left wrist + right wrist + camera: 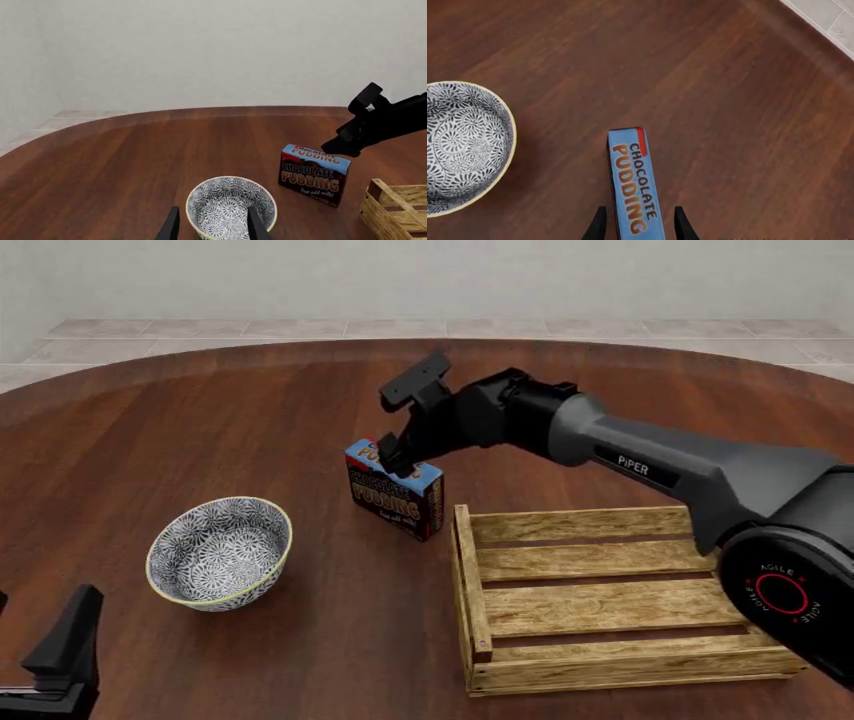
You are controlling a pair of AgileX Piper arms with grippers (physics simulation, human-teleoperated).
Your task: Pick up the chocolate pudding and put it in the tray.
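Even, soft light all over my views, sharp renders with no blur or glare, just faint shadows on the glossy reddish-brown wooden table (240, 440).

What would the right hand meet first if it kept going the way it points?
The pudding box: the right hand points down at its blue top, one finger on each side. Contact cannot be told.

We find the chocolate pudding (395, 490) standing on the surface (240, 430) just left of the tray's (470, 580) far-left corner; the bowl (220, 551) sits left of the tray.
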